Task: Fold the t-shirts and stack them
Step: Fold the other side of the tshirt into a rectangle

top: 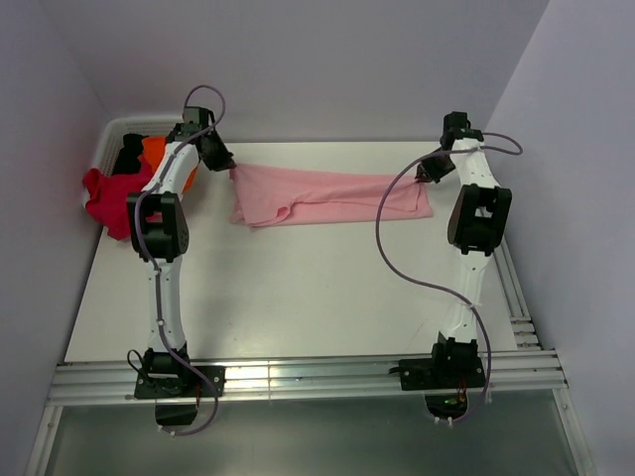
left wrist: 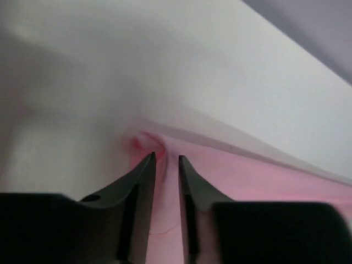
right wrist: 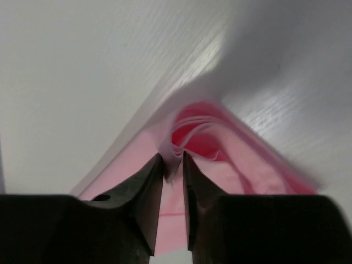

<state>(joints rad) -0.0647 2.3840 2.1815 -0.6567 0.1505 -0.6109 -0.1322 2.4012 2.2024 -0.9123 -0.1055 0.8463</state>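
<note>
Left pincer (top: 230, 167), mine, opening at one end of the light pink t-shirt (top: 327, 198); my right pincer (top: 427, 177) opening at the other end, cloth bunched between its tips. Shirt lies stretched as a band across the far tabletop (top: 298, 297). Crimson t-shirt (top: 107, 198), orange t-shirt (top: 151, 151) and black t-shirt (top: 127, 156) heaped at my far left corner.

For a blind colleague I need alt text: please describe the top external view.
A pink t-shirt lies stretched across the far side of a white table, left gripper at one end, right gripper at the other. A heap of other shirts, crimson, orange and black, lies at the far left corner.
</note>
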